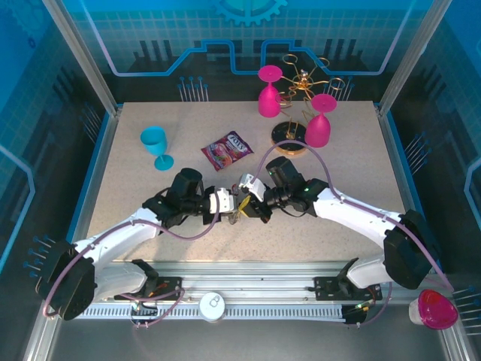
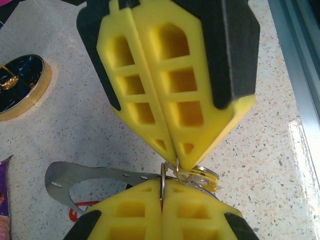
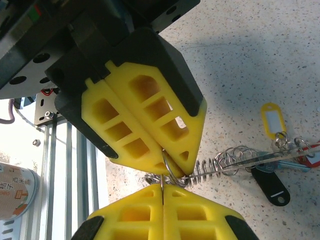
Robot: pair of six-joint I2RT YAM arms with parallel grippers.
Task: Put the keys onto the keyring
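My two grippers meet tip to tip low over the table's middle, the left gripper [image 1: 234, 207] facing the right gripper [image 1: 252, 205]. In the left wrist view the left gripper [image 2: 163, 183] is shut on a thin metal ring [image 2: 163, 174] standing on edge. Opposite, the right gripper [image 2: 176, 163] pinches a linked ring beside yellow wire loops [image 2: 206, 176]. In the right wrist view the right gripper [image 3: 162, 188] is shut on a thin ring [image 3: 162, 180]. The keyring's silvery coil [image 3: 220, 164] trails right to the keys: yellow [image 3: 272, 120], black [image 3: 270, 185] and red [image 3: 312, 160].
A gold rack base [image 2: 22, 92] and its pink glasses [image 1: 319, 128] stand behind. A snack packet [image 1: 226, 149] and a blue cup [image 1: 155, 143] lie at the back left. A flat metal strip [image 2: 65, 176] hangs on the keyring between the grippers. The table's front rail [image 3: 75, 150] is close.
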